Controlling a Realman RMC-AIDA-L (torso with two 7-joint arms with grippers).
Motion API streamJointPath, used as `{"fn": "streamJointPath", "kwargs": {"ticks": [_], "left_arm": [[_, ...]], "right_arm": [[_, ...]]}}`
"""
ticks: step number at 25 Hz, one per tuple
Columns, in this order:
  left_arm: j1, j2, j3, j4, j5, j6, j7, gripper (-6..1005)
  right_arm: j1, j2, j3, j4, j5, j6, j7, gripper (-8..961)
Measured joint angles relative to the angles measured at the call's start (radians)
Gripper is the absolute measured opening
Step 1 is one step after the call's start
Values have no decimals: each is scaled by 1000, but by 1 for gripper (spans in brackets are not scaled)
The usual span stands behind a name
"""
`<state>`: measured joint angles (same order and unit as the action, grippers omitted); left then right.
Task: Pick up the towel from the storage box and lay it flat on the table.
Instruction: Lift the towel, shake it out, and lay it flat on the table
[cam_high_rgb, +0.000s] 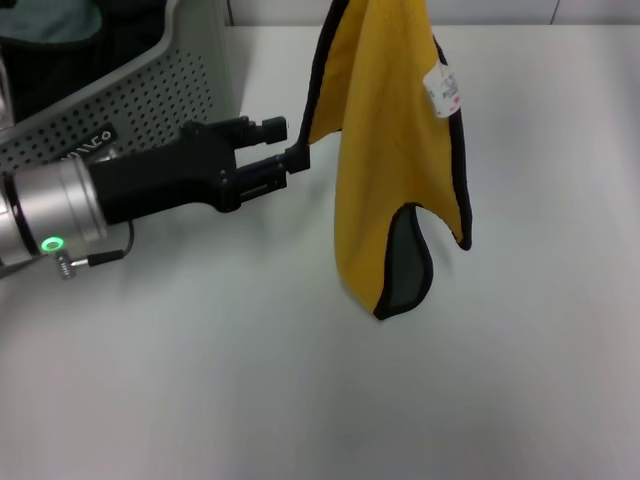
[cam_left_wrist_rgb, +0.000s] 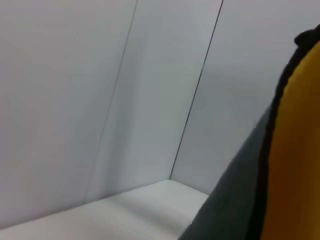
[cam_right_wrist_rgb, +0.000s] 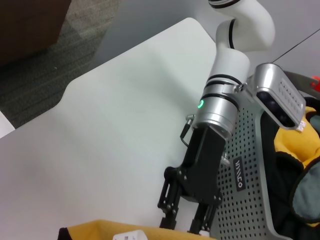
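Towel (cam_high_rgb: 385, 150): yellow cloth with black piped edging, hanging in the air above the tabletop (cam_high_rgb: 250, 380), clear of it. It runs out of the top of the head view, so what holds its upper end is not seen. A white label (cam_high_rgb: 443, 90) sits near its upper right edge. At the lower end a corner folds over and shows the grey reverse side. In the left wrist view the towel (cam_left_wrist_rgb: 295, 165) fills the near corner, yellow face, black edging and grey reverse together.

Left gripper (cam_high_rgb: 298, 157): black, on a silver wrist with a green light, reaching in from the left of the head view. Its tip touches the towel's left black edge, not pinched on it as far as can be seen. In the right wrist view the left gripper (cam_right_wrist_rgb: 182, 222) points at the towel (cam_right_wrist_rgb: 100, 231) at the frame's edge, fingers mostly open.

Right gripper: almost together, most likely closed on something.

Storage box (cam_high_rgb: 150, 100): grey basket with perforated walls and a small black plate with white logo, at the far left of the tabletop, well apart from the hanging towel. The right wrist view shows yellow cloth with black edging and teal-grey cloth inside the storage box (cam_right_wrist_rgb: 250, 165).

Tabletop: plain white, smooth.
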<state>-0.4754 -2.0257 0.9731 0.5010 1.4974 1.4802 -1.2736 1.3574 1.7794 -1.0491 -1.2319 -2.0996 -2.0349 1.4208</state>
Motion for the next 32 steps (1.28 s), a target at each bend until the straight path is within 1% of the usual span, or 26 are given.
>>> {"fn": "streamJointPath", "kwargs": {"ticks": [3, 5, 10, 14, 17, 22, 28, 32], "left_arm": [[18, -2, -3, 4, -14, 14, 3, 518], [28, -9, -4, 4, -21, 15, 17, 518], [26, -28, -4, -2, -19, 8, 46, 517], [24, -39, -10, -2, -20, -1, 66, 516], [26, -49, -28, -2, -23, -5, 82, 516], [27, -56, -36, -2, -24, -5, 88, 515], [25, -54, -36, -3, -15, -2, 89, 378], [25, -51, -36, -3, -13, -2, 89, 221]], "right_arm": [[-1, 1, 0, 0, 1, 1, 0, 62], [-2, 3, 0, 0, 5, 3, 2, 63], [-2, 15, 1, 0, 1, 5, 3, 66], [-1, 21, 2, 0, -1, 6, 3, 68], [0, 22, 2, 0, -1, 6, 3, 69], [0, 22, 1, 0, -2, 6, 5, 72], [-2, 21, 1, 0, -2, 6, 3, 75], [-4, 21, 5, 0, -1, 6, 2, 76]]}}
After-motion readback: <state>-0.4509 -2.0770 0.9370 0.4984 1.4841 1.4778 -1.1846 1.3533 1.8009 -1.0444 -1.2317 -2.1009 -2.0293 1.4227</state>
